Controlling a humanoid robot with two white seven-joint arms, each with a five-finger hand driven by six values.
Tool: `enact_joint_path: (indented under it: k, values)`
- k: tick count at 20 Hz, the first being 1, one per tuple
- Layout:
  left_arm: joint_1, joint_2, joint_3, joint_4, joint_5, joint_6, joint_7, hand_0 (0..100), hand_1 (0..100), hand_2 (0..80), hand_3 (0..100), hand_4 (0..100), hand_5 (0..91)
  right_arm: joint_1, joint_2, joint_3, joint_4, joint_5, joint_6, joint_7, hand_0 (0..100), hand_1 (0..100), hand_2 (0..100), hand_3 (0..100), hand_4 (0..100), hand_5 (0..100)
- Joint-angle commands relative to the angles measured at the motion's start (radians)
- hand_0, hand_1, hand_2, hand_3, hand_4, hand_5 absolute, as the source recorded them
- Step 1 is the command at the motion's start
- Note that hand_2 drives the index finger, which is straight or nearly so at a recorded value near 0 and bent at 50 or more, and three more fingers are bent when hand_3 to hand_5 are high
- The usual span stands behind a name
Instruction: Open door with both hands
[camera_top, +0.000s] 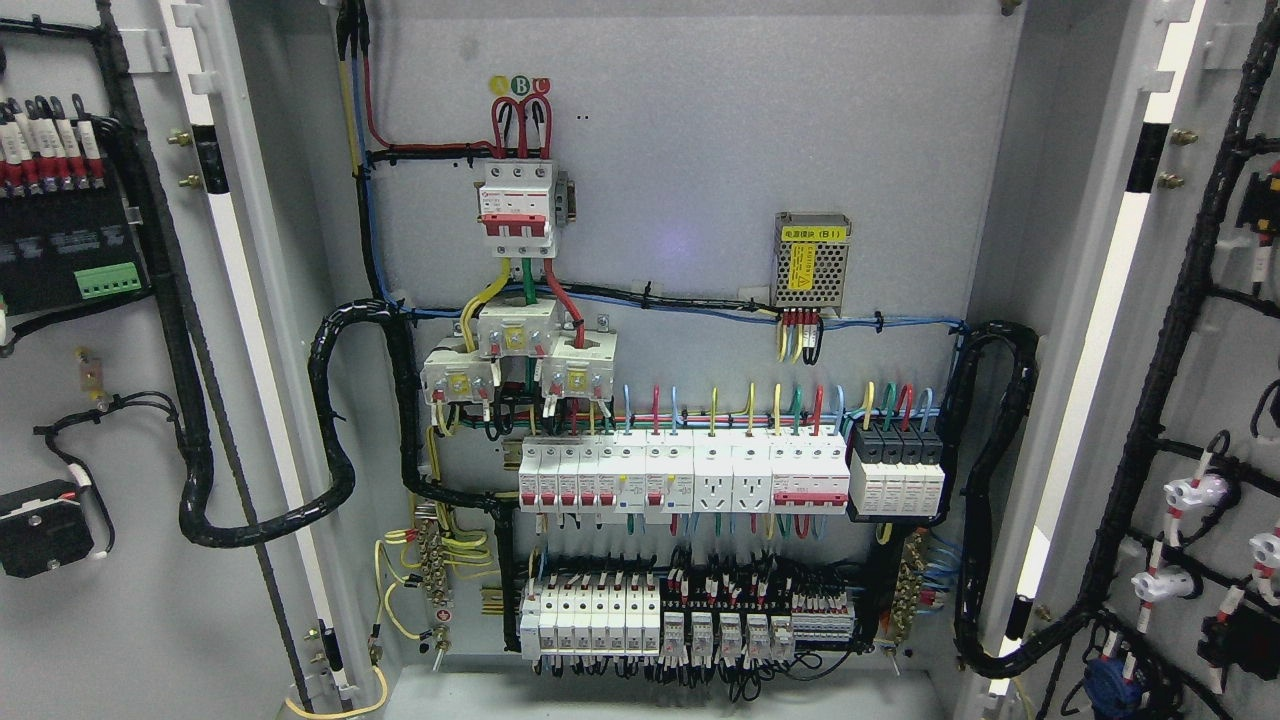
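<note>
Both cabinet doors stand swung wide, nearest the camera at either edge of the head view. Left door (110, 600) shows its grey inner face, carrying a black module with green terminals (108, 280), a row of red-and-white ferruled wires (45, 140) and a black corrugated loom (180, 330) running down beside the hinge edge. Right door (1220, 350) likewise shows its inner face, with a black loom (1160, 390) and white-and-red lamp holders (1190, 495).

Between the doors the grey back panel (700, 130) of the enclosure is fully exposed. Mounted on it: a red-and-white main breaker (517, 200) at upper centre, three current transformers (515, 355) below it, a perforated metal power supply with a yellow label (812, 260) to the right, a long row of white breakers and sockets (690, 475) across the middle, and a lower row of breakers and relays (680, 615). Floor of the enclosure (650, 695) is plain grey.

Neither robot hand nor arm appears in view, so the state of the hands cannot be told.
</note>
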Motion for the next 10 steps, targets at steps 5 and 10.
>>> enact_joint_path:
  k: [5,10]
  values:
    - [-0.01,0.001,0.031,0.198,0.009,0.032,0.001,0,0,0.0,0,0,0.0,0.004,-0.017,0.029,0.269,0.214,0.203,-0.139,0,0,0,0,0,0]
    - [-0.01,0.002,0.038,0.198,0.017,0.032,0.004,0,0,0.0,0,0,0.0,0.004,-0.014,0.029,0.27,0.234,0.209,-0.229,0,0,0,0,0,0]
